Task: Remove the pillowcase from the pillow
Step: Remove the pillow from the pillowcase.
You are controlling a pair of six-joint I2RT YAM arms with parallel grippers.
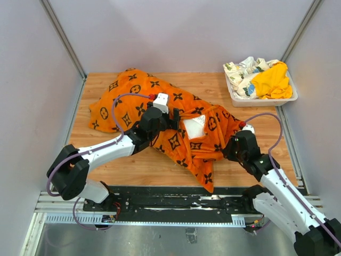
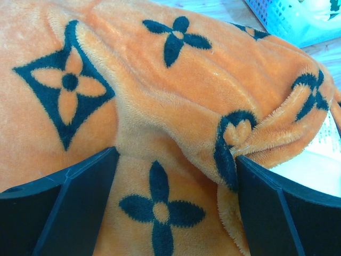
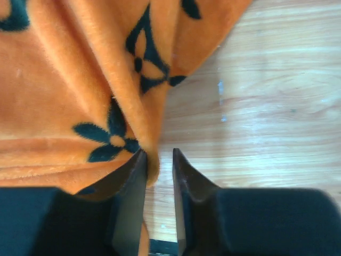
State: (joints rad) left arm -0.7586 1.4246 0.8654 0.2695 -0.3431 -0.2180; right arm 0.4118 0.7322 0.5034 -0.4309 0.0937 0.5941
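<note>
Left jaws stand wide apart in the two bottom corners of the left wrist view, pressed down onto the plush orange pillowcase, which fills the frame; a rolled fold of it lies against the inner side of the jaw on the right of that frame. Right jaws, low in the right wrist view, are narrow, and a hanging edge of the pillowcase drops into the gap against the jaw on the left, with bare bench showing in the rest of the gap; whether they pinch the cloth cannot be told. From above, the pillowcase lies rumpled across the middle of the bench, running from the upper left toward the lower centre. The left arm reaches onto its middle and the right arm meets its right edge. A patch of the white pillow shows through an opening at the centre. In the upper right a white tray holds a yellow cloth and a flower-print cloth.
</note>
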